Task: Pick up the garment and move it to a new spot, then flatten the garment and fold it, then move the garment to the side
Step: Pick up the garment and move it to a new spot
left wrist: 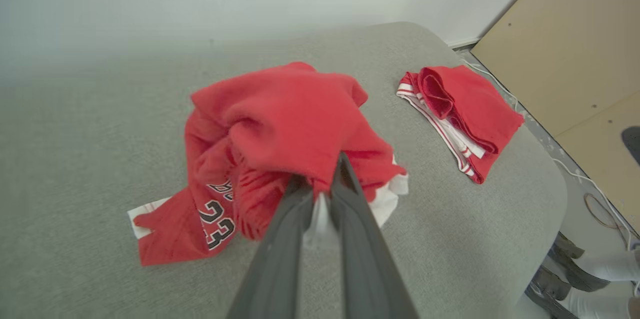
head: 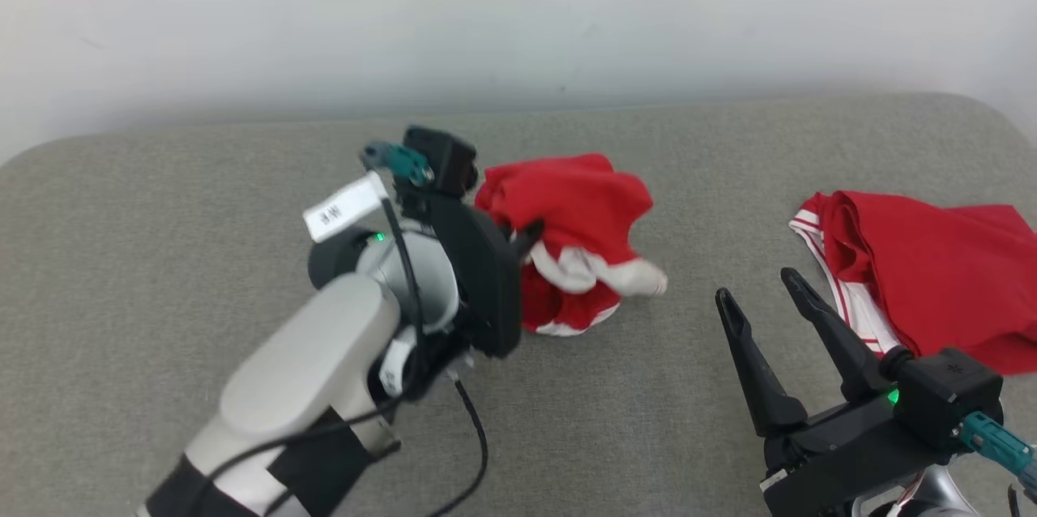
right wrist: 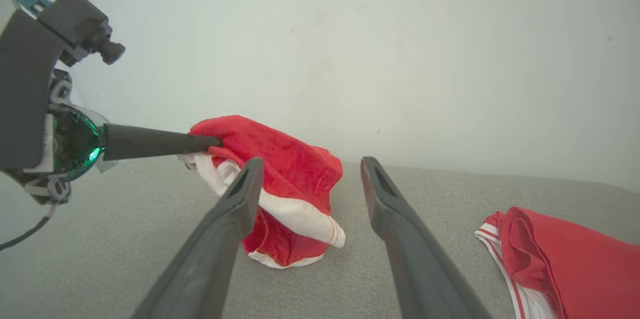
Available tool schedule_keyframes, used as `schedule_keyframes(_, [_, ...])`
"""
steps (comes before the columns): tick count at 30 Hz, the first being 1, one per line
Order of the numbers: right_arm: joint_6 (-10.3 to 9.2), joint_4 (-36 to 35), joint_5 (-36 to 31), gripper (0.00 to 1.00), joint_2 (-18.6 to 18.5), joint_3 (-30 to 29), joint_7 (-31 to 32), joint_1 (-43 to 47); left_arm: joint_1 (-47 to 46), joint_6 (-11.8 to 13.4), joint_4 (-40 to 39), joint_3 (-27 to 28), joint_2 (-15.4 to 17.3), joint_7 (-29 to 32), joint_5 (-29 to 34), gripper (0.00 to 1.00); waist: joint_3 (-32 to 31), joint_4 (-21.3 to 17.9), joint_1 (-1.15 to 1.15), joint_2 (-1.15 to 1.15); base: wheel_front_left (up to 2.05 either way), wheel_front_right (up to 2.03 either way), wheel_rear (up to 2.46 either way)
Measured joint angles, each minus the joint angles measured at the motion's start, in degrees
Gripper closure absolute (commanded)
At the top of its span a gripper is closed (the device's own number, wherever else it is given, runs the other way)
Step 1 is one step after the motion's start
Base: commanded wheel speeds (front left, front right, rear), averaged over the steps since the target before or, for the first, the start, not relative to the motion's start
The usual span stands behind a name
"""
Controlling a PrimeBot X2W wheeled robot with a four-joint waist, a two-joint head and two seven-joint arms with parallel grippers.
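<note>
Crumpled red garment (head: 579, 205), coarse grey pad (head: 162, 209)

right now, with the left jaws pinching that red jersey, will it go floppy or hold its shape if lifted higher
Probably floppy: the red jersey bunches and droops from the pinch of the left jaws, hem resting on the grey cushion. Likely light: one small pinch holds it up. It may drag on that textured fabric.

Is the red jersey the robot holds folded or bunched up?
Bunched, not folded: the red-and-white jersey hangs crumpled from the left gripper, its lower end resting on the grey cushion.
</note>
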Motion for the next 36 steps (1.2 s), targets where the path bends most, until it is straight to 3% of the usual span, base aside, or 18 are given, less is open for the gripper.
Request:
schedule_keyframes(2, [0.00,0.2,0.1,0.00,0.0,0.1,-0.4,-0.2,1.6,-0.1,0.9,-1.2,-0.9,-1.0,0.3,1.00,0.6,-0.8,0.00,0.00,0.00,0.00,0.00])
schedule_keyframes(4, [0.00,0.3,0.2,0.00,0.0,0.0,-0.4,-0.3,2.8,-1.8,1.7,-2.4,-2.3,-1.9,0.0,1.00,1.2,-1.4,0.00,0.00,0.00,0.00,0.00])
schedule_keyframes(5, [0.00,0.4,0.1,0.00,0.0,0.0,-0.5,-0.4,3.4,-2.7,2.1,-3.1,-3.1,-2.8,-0.1,0.61,1.4,-1.7,0.00,0.00,0.00,0.00,0.00])
schedule_keyframes(6, [0.00,0.5,0.1,0.00,0.0,0.1,-0.7,-0.6,3.9,-3.2,2.6,-3.3,-3.7,-3.9,-0.4,0.00,1.7,-2.0,0.00,0.00,0.00,0.00,0.00])
schedule_keyframes(14, [0.00,1.4,0.2,0.00,0.0,0.0,-1.2,-1.1,6.2,-5.7,3.8,-4.3,-5.4,-5.6,-5.2,0.00,2.4,-2.7,0.00,0.00,0.00,0.00,0.00])
schedule_keyframes(20, [0.00,1.6,0.2,0.00,0.0,-0.3,-1.3,-1.0,6.1,-4.8,1.8,-3.5,-5.2,-6.0,-6.5,0.00,1.7,-1.6,0.00,0.00,0.00,0.00,0.00])
schedule_keyframes(25, [0.00,1.5,0.2,0.00,0.0,-0.4,-1.0,-0.4,7.5,-2.4,-2.3,-2.7,-2.5,-5.2,-6.9,0.00,1.1,-0.3,0.00,0.00,0.00,0.00,0.00])
schedule_keyframes(32, [0.00,1.2,0.1,0.00,0.0,-0.5,-0.4,0.0,13.8,1.4,-10.2,-3.2,4.1,-4.1,-6.3,0.00,0.4,1.2,0.00,0.00,0.00,0.00,0.00])
schedule_keyframes(36, [0.00,0.8,-0.2,0.00,0.0,-0.5,-0.2,0.0,17.6,1.8,-12.6,-3.1,5.4,-5.0,-7.0,0.00,0.4,1.3,0.00,0.01,0.00,0.00,0.00])
